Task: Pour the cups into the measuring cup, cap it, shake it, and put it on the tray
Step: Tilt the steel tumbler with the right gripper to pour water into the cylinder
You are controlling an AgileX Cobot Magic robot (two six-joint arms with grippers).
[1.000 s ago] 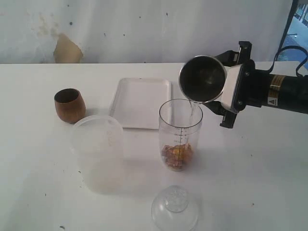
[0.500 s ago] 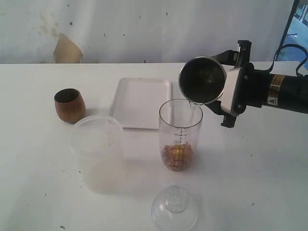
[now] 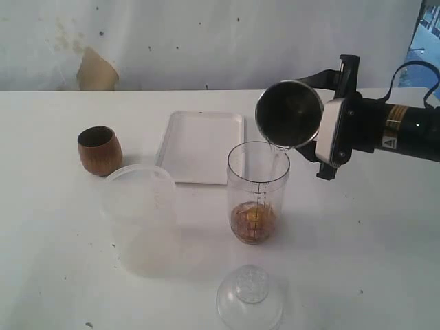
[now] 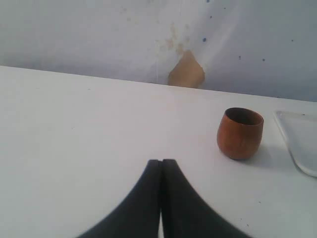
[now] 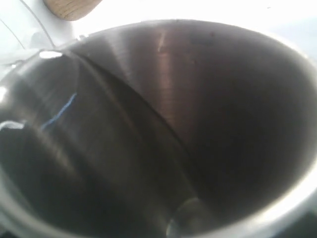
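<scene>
My right gripper (image 3: 324, 122) is shut on the brushed-steel tumbler (image 3: 289, 113), which is tipped on its side with its mouth over the measuring cup (image 3: 258, 192). A thin clear stream runs from the tumbler's rim into the measuring cup, which holds brownish contents at its bottom. The tumbler's inside (image 5: 163, 124) fills the right wrist view and hides the fingers. The wooden cup (image 3: 100, 150) stands upright at the left, beside the white tray (image 3: 201, 144). My left gripper (image 4: 161, 162) is shut and empty above bare table, with the wooden cup (image 4: 239, 133) ahead of it; it does not show in the exterior view.
A large frosted plastic tub (image 3: 141, 218) stands left of the measuring cup. A clear domed lid (image 3: 249, 297) lies on the table in front of the measuring cup. One corner of the tray (image 4: 297, 144) shows in the left wrist view. A wall runs behind the table.
The tumbler has stayed tipped over the measuring cup, pouring. The brownish liquid in the measuring cup has risen a little. The left gripper has not moved.
</scene>
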